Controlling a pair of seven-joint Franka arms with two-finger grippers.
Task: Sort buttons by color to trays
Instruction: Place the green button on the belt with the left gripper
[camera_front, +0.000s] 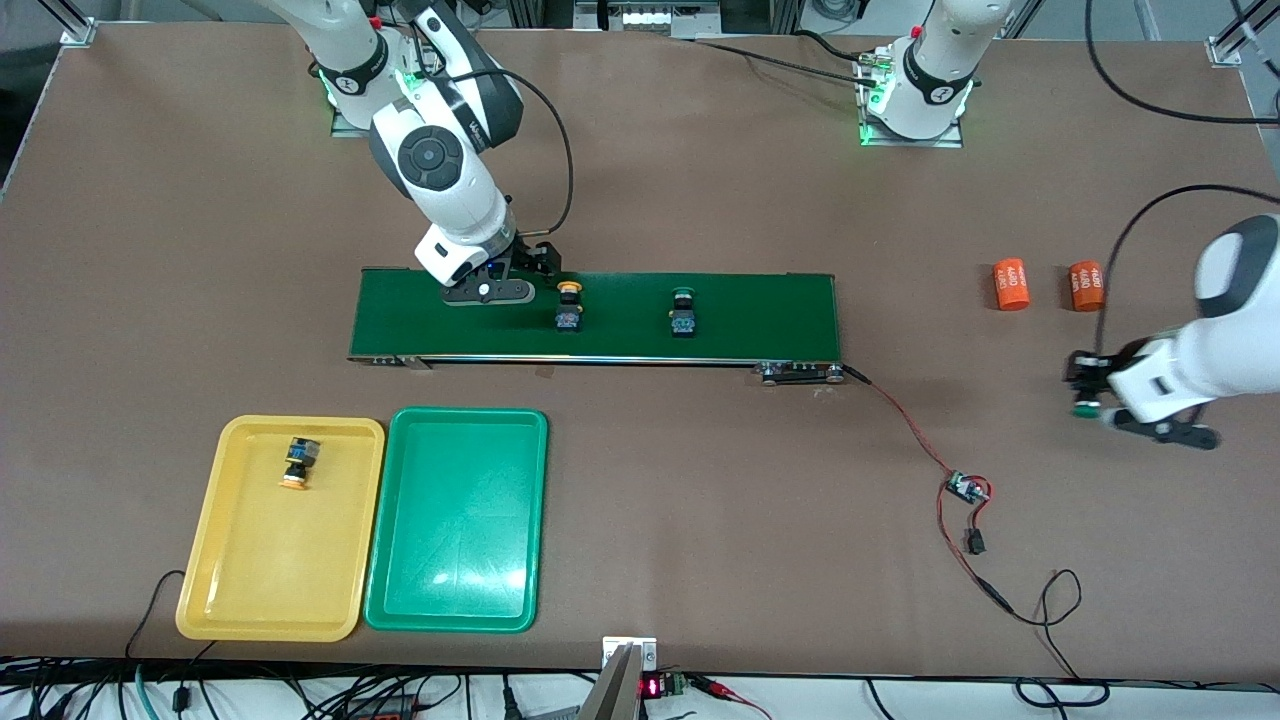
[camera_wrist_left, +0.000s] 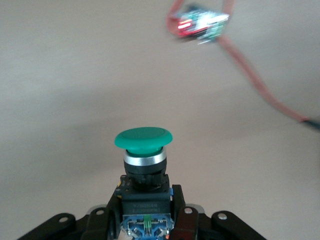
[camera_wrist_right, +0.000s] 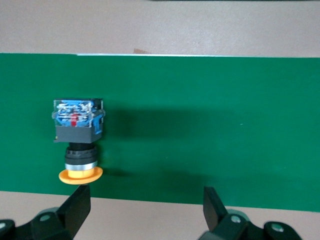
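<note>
Right tool (camera_front: 487, 291), fingers spread wide, hangs over the conveyor belt (camera_front: 760, 315) just beside the yellow-capped button (camera_front: 569, 306), which lies toward the left arm's end from it, while the left tool (camera_front: 1088, 385) grips a green-capped button (camera_wrist_left: 144, 150) over bare bench (camera_front: 700, 520).

A yellow-capped button (camera_wrist_right: 77, 142) lay on its side on the green conveyor belt (camera_wrist_right: 210, 125), cap near the belt's edge. The right gripper (camera_wrist_right: 146, 202) hovered there, fingers (camera_wrist_right: 77, 205) spread wide.
</note>
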